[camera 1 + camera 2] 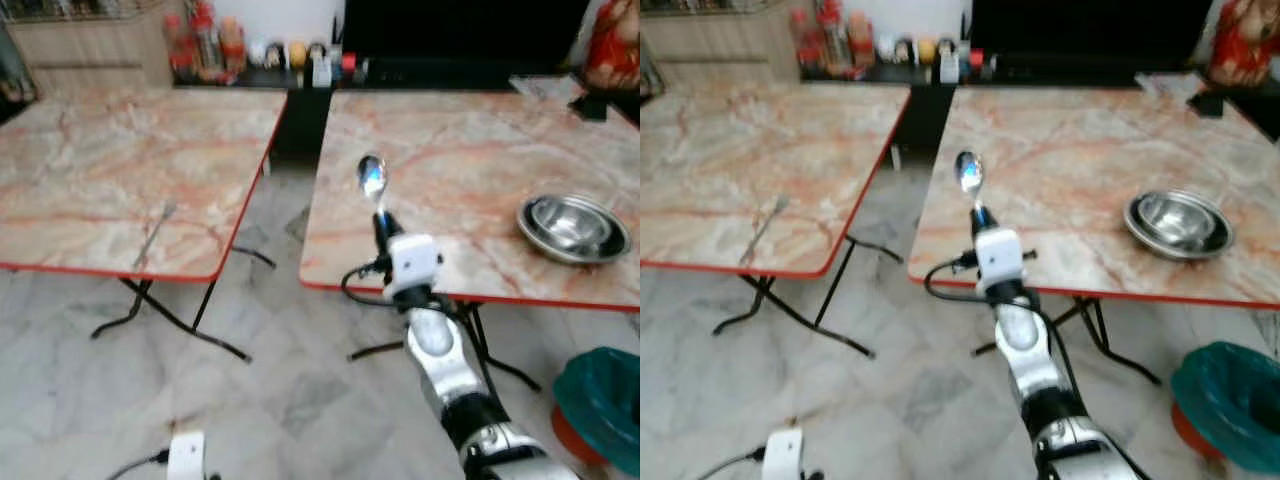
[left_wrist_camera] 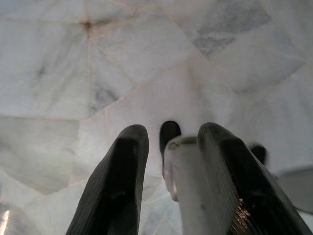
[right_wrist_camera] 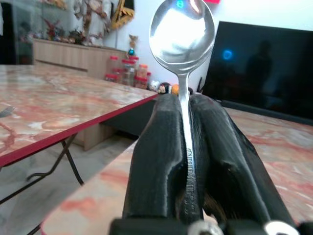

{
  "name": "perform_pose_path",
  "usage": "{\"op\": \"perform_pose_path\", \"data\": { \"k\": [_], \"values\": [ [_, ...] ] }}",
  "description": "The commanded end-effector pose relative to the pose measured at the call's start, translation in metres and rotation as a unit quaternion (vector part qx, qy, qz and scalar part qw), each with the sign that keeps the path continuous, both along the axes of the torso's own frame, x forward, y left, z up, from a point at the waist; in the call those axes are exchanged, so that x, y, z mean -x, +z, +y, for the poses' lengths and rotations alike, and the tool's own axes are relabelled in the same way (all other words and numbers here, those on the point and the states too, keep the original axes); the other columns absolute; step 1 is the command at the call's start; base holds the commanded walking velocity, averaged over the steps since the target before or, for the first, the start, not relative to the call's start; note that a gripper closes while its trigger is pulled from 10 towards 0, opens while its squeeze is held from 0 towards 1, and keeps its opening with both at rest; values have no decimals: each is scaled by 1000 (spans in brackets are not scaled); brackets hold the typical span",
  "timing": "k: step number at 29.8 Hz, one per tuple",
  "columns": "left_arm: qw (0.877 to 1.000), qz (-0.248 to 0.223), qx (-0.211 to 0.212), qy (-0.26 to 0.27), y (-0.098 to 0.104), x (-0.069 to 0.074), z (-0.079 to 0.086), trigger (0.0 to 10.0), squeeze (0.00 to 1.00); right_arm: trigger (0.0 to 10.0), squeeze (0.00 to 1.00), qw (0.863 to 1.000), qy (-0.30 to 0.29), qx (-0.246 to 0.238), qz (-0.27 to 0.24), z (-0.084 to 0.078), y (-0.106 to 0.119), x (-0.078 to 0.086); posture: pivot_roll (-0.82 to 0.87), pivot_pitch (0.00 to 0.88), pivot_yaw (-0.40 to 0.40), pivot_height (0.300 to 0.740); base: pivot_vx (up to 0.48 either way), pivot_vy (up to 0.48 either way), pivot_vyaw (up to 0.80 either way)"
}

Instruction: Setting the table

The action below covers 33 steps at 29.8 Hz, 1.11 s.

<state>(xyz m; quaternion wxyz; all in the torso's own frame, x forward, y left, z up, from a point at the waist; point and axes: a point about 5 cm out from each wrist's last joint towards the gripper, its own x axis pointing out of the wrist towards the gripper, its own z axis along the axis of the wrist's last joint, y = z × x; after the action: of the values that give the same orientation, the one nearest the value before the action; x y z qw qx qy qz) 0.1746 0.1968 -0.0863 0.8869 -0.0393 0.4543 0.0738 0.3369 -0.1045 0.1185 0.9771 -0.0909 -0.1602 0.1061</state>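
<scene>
My right gripper (image 1: 382, 228) is shut on the handle of a silver spoon (image 1: 372, 178) and holds it upright, bowl upward, over the near left corner of the right marble table (image 1: 470, 150). In the right wrist view the spoon (image 3: 182, 29) rises straight out from between the black fingers (image 3: 156, 147). A steel bowl (image 1: 573, 227) sits on that table toward its near right side. My left gripper (image 2: 168, 132) hangs low over the floor, open, with a pale rounded shape between its fingers that I cannot identify.
A second marble table (image 1: 100, 170) stands to the left with a fork (image 1: 155, 235) near its front edge; a floor gap separates the tables. A teal bin (image 1: 605, 405) stands at the lower right. Bottles (image 1: 205, 45) and a black screen (image 1: 460, 30) line the back.
</scene>
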Motion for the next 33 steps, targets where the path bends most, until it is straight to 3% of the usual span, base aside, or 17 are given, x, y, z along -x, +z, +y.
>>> {"op": "perform_pose_path", "data": {
  "k": [1, 4, 7, 10, 17, 21, 23, 25, 27, 33],
  "values": [
    [1000, 5, 3, -1, -2, 3, -3, 10000, 0, 10000, 0, 1000, -8, 8, 4, -9, -5, 4, -12, 17, 52, 740, 0, -390, 0],
    [1000, 5, 3, 0, -2, 4, -3, 10000, 0, 10000, 0, 999, -12, 23, 34, -19, -27, 18, -15, 22, 49, 740, 0, -387, 0],
    [1000, 5, 3, 0, -2, 4, -3, 10000, 0, 10000, 0, 999, -13, 26, 43, -22, -32, 23, -15, 22, 49, 740, 0, -386, 0],
    [1000, 7, 4, -1, -3, 6, -3, 10000, 0, 10000, 0, 994, -23, 47, 92, -37, -63, 44, -23, 26, 49, 740, 0, -389, 0],
    [1000, 8, 3, 0, -3, 7, -3, 10000, 0, 10000, 0, 986, -37, 64, 150, -50, -91, 65, -28, 31, 52, 740, 0, -273, 0],
    [1000, 5, 5, 6, -3, 7, -2, 10000, 0, 10000, 0, 969, -49, 77, 230, -58, -122, 85, -27, 32, 54, 740, 0, 0, 0],
    [1000, 4, 6, 7, -3, 7, -2, 10000, 0, 10000, 0, 967, -50, 77, 238, -59, -124, 86, -26, 32, 54, 740, 0, 0, 0],
    [1000, 4, 10, 9, -3, 7, -1, 10000, 0, 10000, 0, 947, -77, 66, 306, -67, -144, 99, -22, 31, 56, 740, 0, 0, 0],
    [1000, 5, 10, 9, -3, 8, -1, 10000, 0, 10000, 0, 939, -87, 53, 327, -70, -149, 103, -24, 31, 57, 740, 0, 0, 0],
    [1000, 12, 8, 0, -4, 8, -2, 10000, 0, 10000, 0, 894, -118, 19, 433, -77, -174, 123, -23, 23, 67, 740, 0, 0, 0]
  ]
}}
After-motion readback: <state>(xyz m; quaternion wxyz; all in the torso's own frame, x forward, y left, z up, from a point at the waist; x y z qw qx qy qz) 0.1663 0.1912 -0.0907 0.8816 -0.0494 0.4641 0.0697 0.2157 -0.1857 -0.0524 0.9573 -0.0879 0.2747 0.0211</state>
